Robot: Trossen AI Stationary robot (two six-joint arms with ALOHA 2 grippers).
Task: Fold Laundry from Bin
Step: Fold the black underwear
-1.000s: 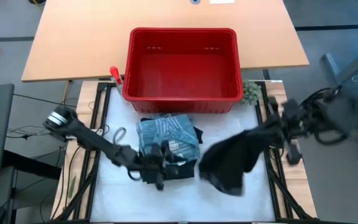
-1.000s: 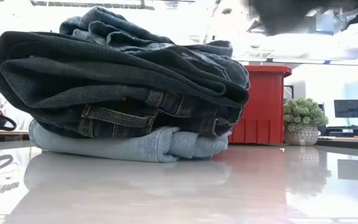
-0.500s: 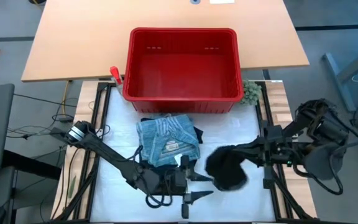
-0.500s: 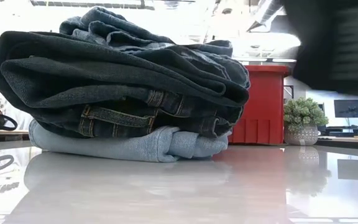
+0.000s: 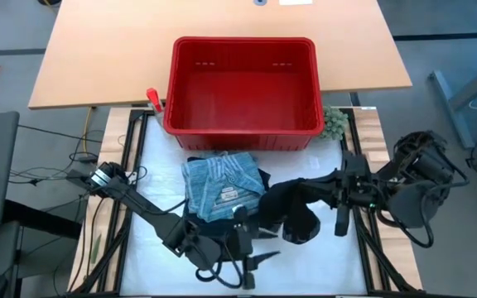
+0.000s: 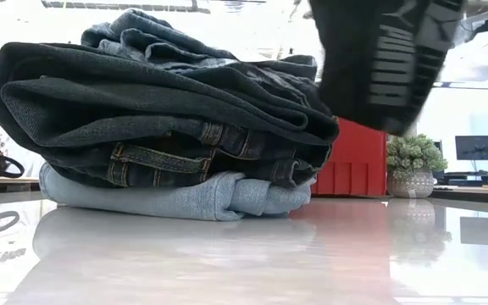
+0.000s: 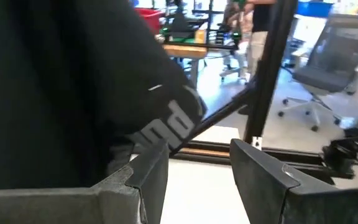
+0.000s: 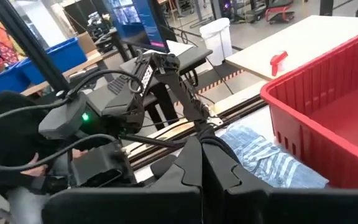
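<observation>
The red bin (image 5: 243, 83) stands at the table's far side, its red floor showing. In front of it lies a folded stack of laundry (image 5: 222, 186): dark denim (image 6: 168, 110) on light denim (image 6: 185, 196), with a blue-white striped piece on top. A black garment (image 5: 295, 212) with white lettering (image 6: 396, 51) hangs from my right gripper (image 5: 334, 192), which is shut on it right of the stack. My left gripper (image 5: 269, 247) stands open and level near the front edge. It points toward the table's right, and the garment (image 7: 61, 93) is close beside one finger. My right gripper holds the black garment by a bunched part at its right end (image 5: 325, 190). It reaches in nearly level from the table's right. The garment droops slack below and left of the fingers, clear of the table (image 6: 379, 76). My left gripper: I cannot tell whether its finger (image 7: 148, 174) touches the cloth.
A small green fuzzy lump (image 5: 334, 122) sits by the bin's right corner. A red clamp (image 5: 152, 98) is at the bin's left. A wooden table (image 5: 98, 50) lies beyond. White table cover (image 5: 321, 265) shows in front of the stack and to its right.
My left gripper has left the stack's near edge, risen and swung toward the table's near right, rolling and levelling out, then kept still. My right gripper has drawn the black garment toward the table's centre and sunk a little. The garment has swung and hangs lower, closer to the stack.
</observation>
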